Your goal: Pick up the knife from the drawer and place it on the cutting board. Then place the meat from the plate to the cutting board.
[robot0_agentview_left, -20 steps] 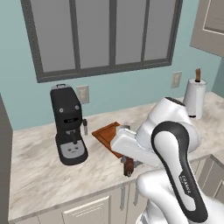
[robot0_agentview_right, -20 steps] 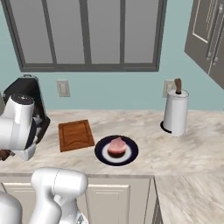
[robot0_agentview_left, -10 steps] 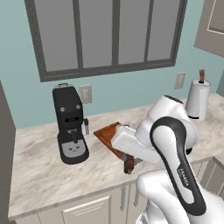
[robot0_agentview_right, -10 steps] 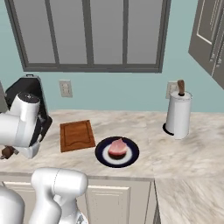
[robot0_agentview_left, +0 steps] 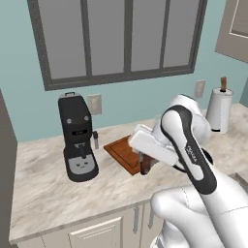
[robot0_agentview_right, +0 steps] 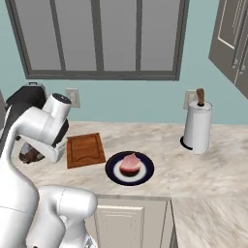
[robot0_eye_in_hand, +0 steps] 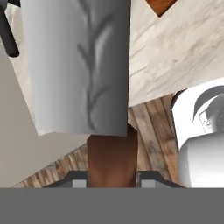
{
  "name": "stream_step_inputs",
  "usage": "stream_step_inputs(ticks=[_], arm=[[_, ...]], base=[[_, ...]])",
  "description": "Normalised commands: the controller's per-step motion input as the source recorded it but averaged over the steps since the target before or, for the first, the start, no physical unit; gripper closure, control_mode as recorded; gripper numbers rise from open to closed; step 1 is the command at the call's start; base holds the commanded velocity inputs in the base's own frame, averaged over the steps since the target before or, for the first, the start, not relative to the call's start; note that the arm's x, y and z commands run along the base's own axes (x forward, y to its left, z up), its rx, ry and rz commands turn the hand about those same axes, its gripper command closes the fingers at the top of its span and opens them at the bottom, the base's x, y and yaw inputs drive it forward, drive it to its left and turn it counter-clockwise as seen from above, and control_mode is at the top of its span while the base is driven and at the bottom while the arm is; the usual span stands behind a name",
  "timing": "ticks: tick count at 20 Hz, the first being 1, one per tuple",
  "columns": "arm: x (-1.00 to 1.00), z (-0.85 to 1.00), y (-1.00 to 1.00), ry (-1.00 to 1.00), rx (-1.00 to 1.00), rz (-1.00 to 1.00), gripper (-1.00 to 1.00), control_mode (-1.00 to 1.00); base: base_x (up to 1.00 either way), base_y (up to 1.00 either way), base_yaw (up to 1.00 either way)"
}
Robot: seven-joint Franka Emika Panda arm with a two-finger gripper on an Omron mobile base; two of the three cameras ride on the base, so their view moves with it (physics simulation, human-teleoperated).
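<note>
Knife [robot0_eye_in_hand: 83,70] fills our hand view: we see its broad grey blade rising straight ahead of our gripper [robot0_eye_in_hand: 112,177], whose fingers are closed on the dark reddish-brown handle. From the left base camera we see the gripper [robot0_agentview_left: 145,164] held well above the marble counter [robot0_agentview_left: 48,189]. To the right of the cutting board, the meat [robot0_agentview_right: 130,163] sits on a dark plate [robot0_agentview_right: 116,175].
</note>
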Motion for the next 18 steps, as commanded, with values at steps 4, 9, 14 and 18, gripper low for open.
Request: stream_step_inputs(ticks=[4, 9, 14, 18], arm=[[0.73, -0.15, -0.18, 0.06, 0.00, 0.02, 1.00, -1.00], [0.58, -0.32, -0.21, 0.01, 0.00, 0.01, 1.00, -1.00], [0.12, -0.34, -0.08, 0.00, -0.02, 0.00, 1.00, -1.00], [0.17, -0.33, 0.00, -0.03, -0.06, 0.00, 1.00, -1.00]], base=[[0.00, 0.00, 0.00], [0.00, 0.00, 0.00], [0.00, 0.00, 0.00], [0.00, 0.00, 0.00]])
